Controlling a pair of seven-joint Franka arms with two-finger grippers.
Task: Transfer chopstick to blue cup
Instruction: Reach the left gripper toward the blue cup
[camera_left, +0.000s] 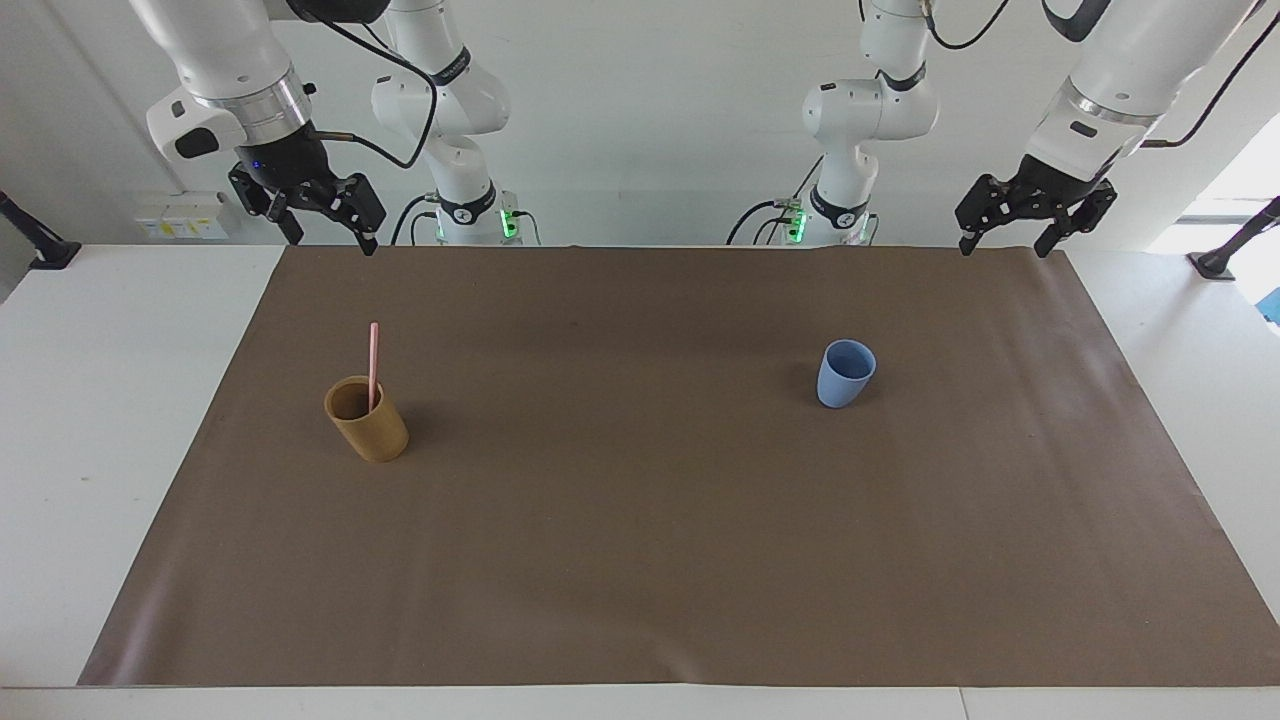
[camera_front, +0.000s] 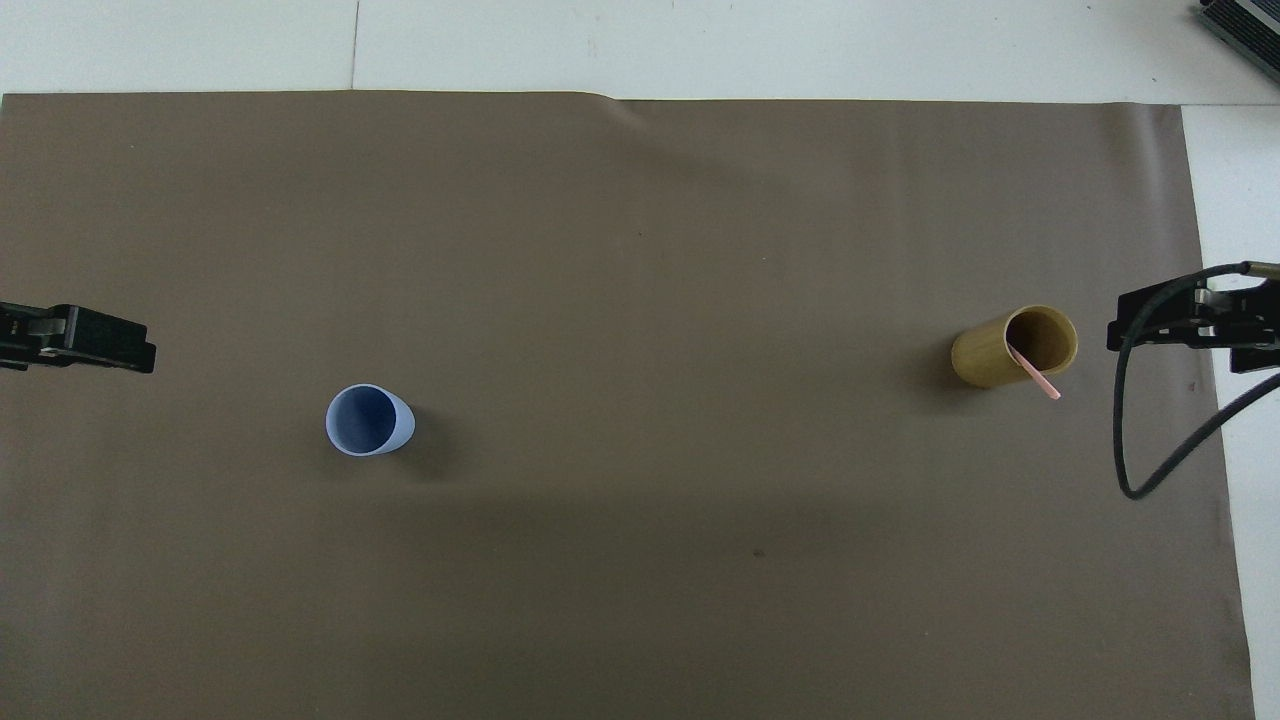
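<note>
the chopstick (camera_left: 374, 362) stands in the tan cup (camera_left: 367, 430), ready to lift. my right gripper (camera_left: 325, 235) and left gripper (camera_left: 1003, 241) wait apart, empty; the blue cup (camera_left: 845, 373) stands upright to receive it.

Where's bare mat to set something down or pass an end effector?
Bare: the wide stretch of mat between the tan cup and the blue cup, plus the whole strip farther from the robots. Crowded only at the tan cup, where the chopstick sticks up.
</note>
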